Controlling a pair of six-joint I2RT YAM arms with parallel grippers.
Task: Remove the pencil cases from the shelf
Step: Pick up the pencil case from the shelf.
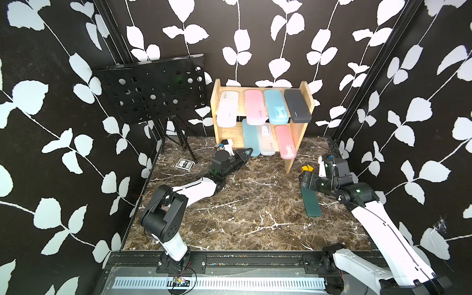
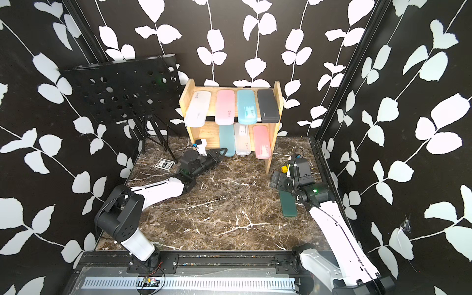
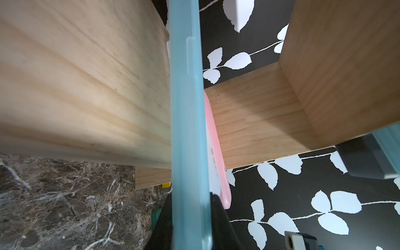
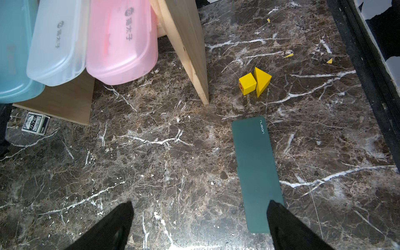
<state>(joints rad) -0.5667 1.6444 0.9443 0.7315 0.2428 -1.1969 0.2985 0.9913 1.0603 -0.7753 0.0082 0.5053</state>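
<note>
So the left gripper [image 1: 249,152] is clamped right down on the near end of the teal case [image 1: 251,138] on the lower tier of the shelf [image 1: 299,132]. In the left wrist view that case runs edge-on between the black fingers, so it's pinched across its thin dimension, right at the tip. The right gripper [image 4: 199,220] hangs with its fingers spread wide and holds nothing. The dark green case [image 4: 256,173] lies flat on the table [image 1: 255,217] under it, so I'd call that one done. Seven cases sit on the shelf.

What worries me:

- The teal case lies just beside the frosted white case [image 1: 265,139], maybe touching, I can't tell. Both poke out past the front of the lower tier, so any sideways drift on the pull could drag the white one along and drop it.
- A pinch that close to the end of smooth plastic means the long free end can swing or slip out once it leaves the wood.
- The upper pink case [image 1: 255,107] overhangs the top tier above this spot. Lifting too steeply could bump it and tip it off.
- The shelf looks light, so a snag could shove the whole rack.

I'd pull straight out and low.
</note>
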